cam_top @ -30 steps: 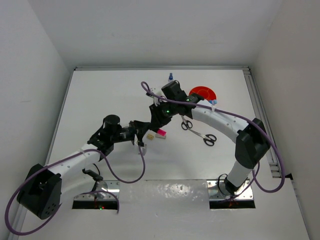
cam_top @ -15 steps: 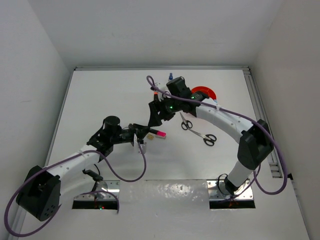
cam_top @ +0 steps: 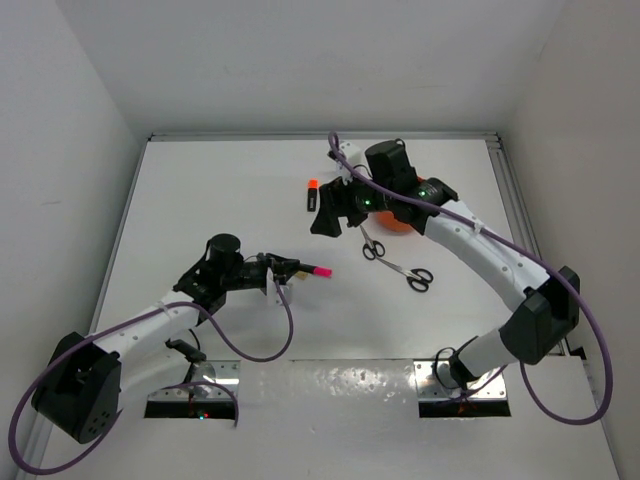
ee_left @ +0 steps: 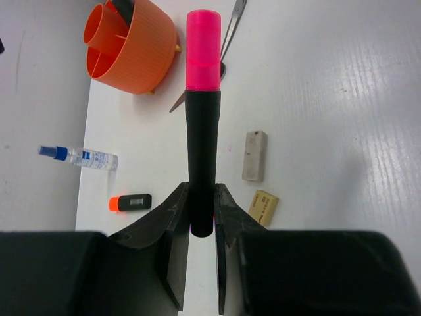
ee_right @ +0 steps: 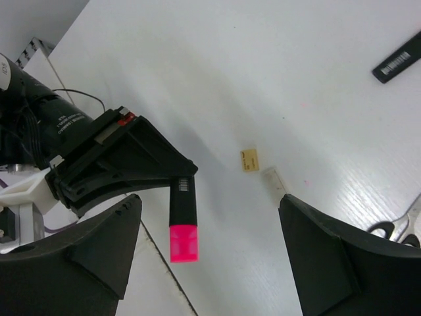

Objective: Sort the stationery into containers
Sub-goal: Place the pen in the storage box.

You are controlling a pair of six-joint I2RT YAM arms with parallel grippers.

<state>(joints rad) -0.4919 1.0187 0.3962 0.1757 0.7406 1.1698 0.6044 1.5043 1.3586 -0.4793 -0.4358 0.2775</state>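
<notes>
My left gripper [ee_left: 202, 210] [cam_top: 285, 270] is shut on the black body of a pink-capped marker [ee_left: 202, 99] [cam_top: 315, 270], held above the table. My right gripper [ee_right: 209, 201] [cam_top: 322, 218] hangs open behind it, and the marker [ee_right: 183, 217] shows below between its fingers, untouched. The orange tub [ee_left: 131, 46] stands further back, mostly hidden under the right arm in the top view. An orange-capped marker [cam_top: 311, 193] [ee_left: 129, 203], a beige eraser [ee_left: 265, 206] [ee_right: 249, 159], a grey eraser [ee_left: 254, 155] [ee_right: 273, 181] and a blue-capped bottle [ee_left: 79, 157] lie on the table.
Two black-handled scissors [cam_top: 375, 247] [cam_top: 415, 277] lie right of centre, below the right arm. Something dark stands inside the tub. Walls close in the table at the left, back and right, with a rail [cam_top: 520, 215] along the right edge.
My right gripper has opened wide and swung back to the right, uncovering the orange-capped marker. The left gripper stays shut on the pink-capped marker and has barely moved.
</notes>
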